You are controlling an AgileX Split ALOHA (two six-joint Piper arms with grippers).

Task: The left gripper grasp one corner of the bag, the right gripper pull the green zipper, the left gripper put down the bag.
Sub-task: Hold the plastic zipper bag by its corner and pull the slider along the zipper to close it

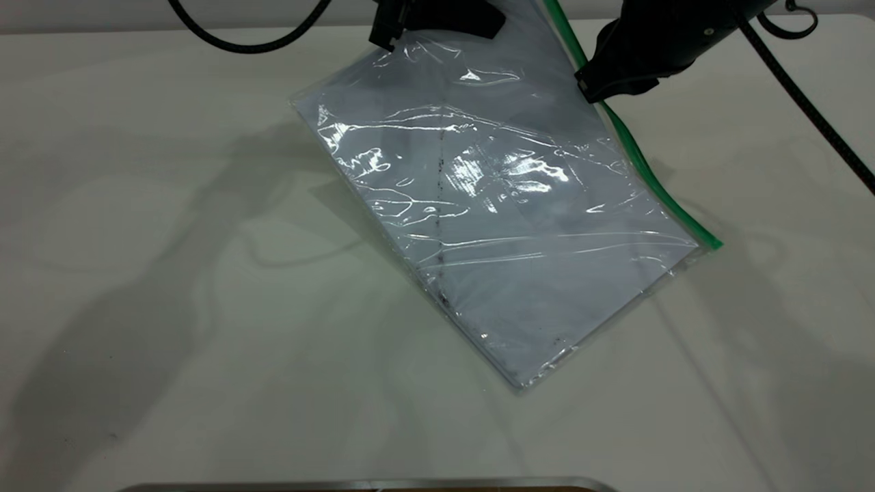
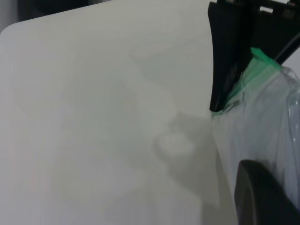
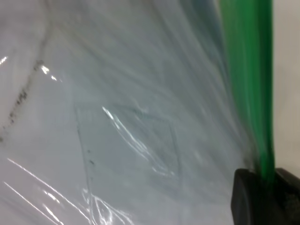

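Observation:
The bag [image 1: 506, 225], a clear pouch with white paper and a dark smudge line, hangs tilted, its near corner resting on the white table [image 1: 171, 273]. My left gripper [image 1: 437, 24] is shut on the bag's raised far corner; one of its fingers [image 2: 262, 197] lies against the plastic. My right gripper [image 1: 593, 82] is shut on the green zipper [image 1: 646, 164], high on the strip near the held end. In the right wrist view the jaws [image 3: 268, 187] pinch the green zipper [image 3: 248, 84]. The right gripper also shows in the left wrist view [image 2: 229, 61]. The slider tab is hidden.
Black cables trail over the table's far side at the left [image 1: 239, 41] and right [image 1: 806, 102]. A metallic edge [image 1: 369, 485] lies along the near border. Bare table spreads left of the bag.

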